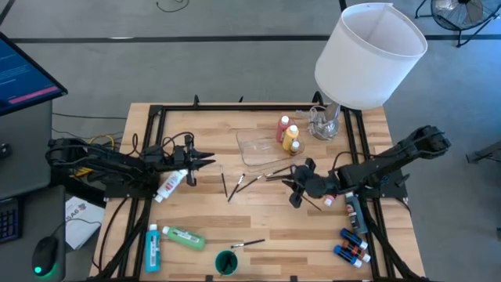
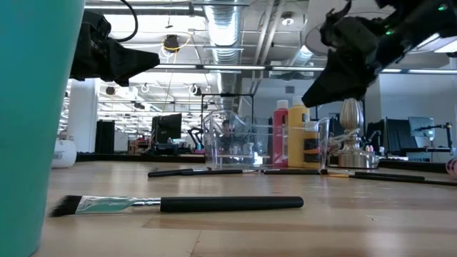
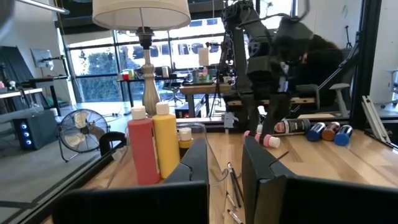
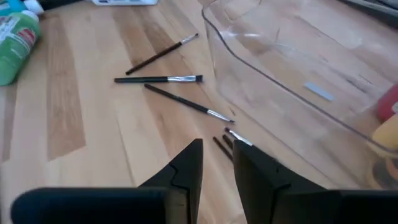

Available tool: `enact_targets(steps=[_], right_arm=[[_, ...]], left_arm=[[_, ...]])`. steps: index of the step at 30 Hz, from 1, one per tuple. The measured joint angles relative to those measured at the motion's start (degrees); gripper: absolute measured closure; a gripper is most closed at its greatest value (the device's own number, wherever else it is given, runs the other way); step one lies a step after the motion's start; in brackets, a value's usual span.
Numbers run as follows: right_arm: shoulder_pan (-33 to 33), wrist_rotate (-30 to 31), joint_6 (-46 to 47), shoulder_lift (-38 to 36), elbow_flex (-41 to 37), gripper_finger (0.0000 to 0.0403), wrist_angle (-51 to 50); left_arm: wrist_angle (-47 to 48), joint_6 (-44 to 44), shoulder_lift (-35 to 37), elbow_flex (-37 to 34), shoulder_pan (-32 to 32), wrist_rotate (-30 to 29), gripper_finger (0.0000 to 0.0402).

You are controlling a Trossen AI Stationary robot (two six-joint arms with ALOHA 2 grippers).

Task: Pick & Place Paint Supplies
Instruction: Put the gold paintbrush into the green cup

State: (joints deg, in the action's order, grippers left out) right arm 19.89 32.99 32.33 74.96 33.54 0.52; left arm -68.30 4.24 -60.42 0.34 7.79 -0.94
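Brushes point(image 1: 254, 179) lie scattered on the bare wood just in front of the clear tray point(image 1: 252, 146), thin dark handles with metal ferrules, loose and crossing, not yet gathered. Right gripper point(image 1: 296, 186) hangs over the ones nearest the tray, fingers drawn close with a narrow gap and nothing visibly between them; judged to be lining up on a handle, which is slim and will need a low, square pinch. Left gripper point(image 1: 205, 160) waits clenched and empty, above the table at left. Red bottle point(image 1: 283, 128) and yellow bottle point(image 1: 292, 136) stand upright at the tray's far-right corner, smooth, white-capped. Green bottle point(image 1: 184, 238) and blue bottle point(image 1: 152, 249) lie on their sides near the front-left edge, with one flat brush point(image 1: 247, 244) alone beside them. Lampshade point(image 1: 369, 55) overhangs the back-right corner.
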Motion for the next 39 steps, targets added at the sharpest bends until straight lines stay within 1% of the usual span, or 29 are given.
enact_targets(steps=[2,5,11,14,19,23,29,39], right_arm=[[2.17,2.39,1.57,0.00,-0.04,0.0321,-0.21],[4.46,4.09,3.54,0.00,-0.07,0.0321,-1.27],[7.15,4.77,9.28,2.19,-0.13,0.0321,-4.68],[8.16,4.68,11.10,5.51,-0.13,0.0321,-3.87],[10.22,4.48,11.26,11.71,-0.13,0.0321,-0.62],[11.32,4.46,11.26,15.26,-0.07,0.0321,0.12],[10.54,6.21,15.18,17.13,-0.07,0.0321,0.60],[6.47,6.01,14.68,17.55,-0.07,0.0321,-3.59]], left_arm=[[0.00,0.01,0.00,0.00,0.00,-0.78,0.0401],[-0.01,-0.02,0.00,0.00,0.00,-1.19,0.0401],[0.06,-1.62,0.00,0.00,0.00,-0.74,0.0401],[0.35,-2.93,0.00,0.00,0.00,0.46,0.0401],[0.51,-4.51,0.00,0.00,-0.02,3.88,0.0401],[0.55,-4.99,0.00,0.00,-0.53,4.29,0.0401],[0.54,-4.67,0.00,0.00,-1.01,4.25,0.0401],[0.53,-4.45,0.00,0.00,-1.01,3.94,0.0401]])
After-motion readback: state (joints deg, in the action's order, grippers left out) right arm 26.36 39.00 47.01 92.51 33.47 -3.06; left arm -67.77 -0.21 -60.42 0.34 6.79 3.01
